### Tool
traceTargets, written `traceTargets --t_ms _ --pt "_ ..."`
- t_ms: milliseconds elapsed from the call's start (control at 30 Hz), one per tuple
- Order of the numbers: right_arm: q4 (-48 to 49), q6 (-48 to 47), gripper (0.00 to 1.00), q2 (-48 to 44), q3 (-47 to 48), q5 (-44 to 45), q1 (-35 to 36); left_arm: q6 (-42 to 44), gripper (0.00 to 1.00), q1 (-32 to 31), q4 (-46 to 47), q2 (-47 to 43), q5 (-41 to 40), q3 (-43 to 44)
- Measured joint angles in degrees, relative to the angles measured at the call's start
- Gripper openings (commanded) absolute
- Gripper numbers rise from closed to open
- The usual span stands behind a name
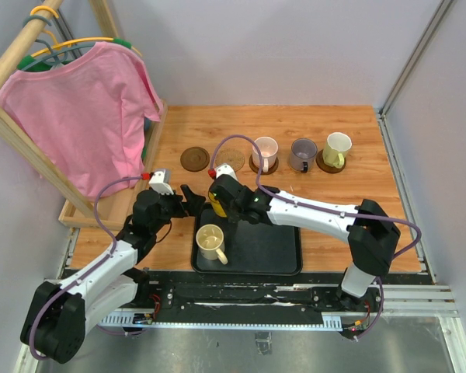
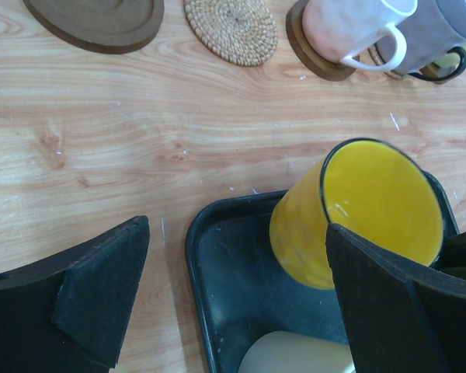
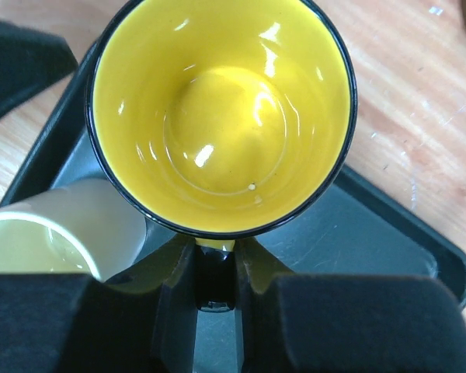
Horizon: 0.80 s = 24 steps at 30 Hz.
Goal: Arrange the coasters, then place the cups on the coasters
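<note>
My right gripper [image 1: 218,200] [image 3: 215,268] is shut on the dark handle of the yellow cup [image 1: 216,193] [image 2: 357,210] [image 3: 221,109], which leans over the far left corner of the black tray [image 1: 264,252] [image 2: 210,303]. A cream cup [image 1: 211,242] [image 3: 39,233] stands in the tray beside it. My left gripper [image 1: 189,199] [image 2: 237,256] is open just left of the yellow cup, holding nothing. Farther back lie a bare dark coaster [image 1: 194,158] [image 2: 97,19] and a bare woven tan coaster [image 1: 231,160] [image 2: 231,29]. The pink cup [image 1: 266,151] [image 2: 342,27], purple-grey cup [image 1: 302,153] and pale yellow-green cup [image 1: 337,148] each sit on a coaster.
A wooden rack with a pink shirt [image 1: 85,116] fills the far left, and its base frame [image 1: 101,217] lies on the table beside my left arm. Grey walls close the back and right sides.
</note>
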Motion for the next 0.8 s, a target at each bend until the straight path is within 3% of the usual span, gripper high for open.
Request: traceTargets --t_ms 467,800 --pt "5.51 -3.96 0.01 0.39 4.83 4.59 -4.5 0.48 1.0 0.0 -0.2 -1.22 -1.81 -0.04" --pt "12.41 -2.05 0.01 10.58 13.6 11.21 -10.6 1.44 1.0 0.0 -0.26 -0.07 -2.6 -0.04"
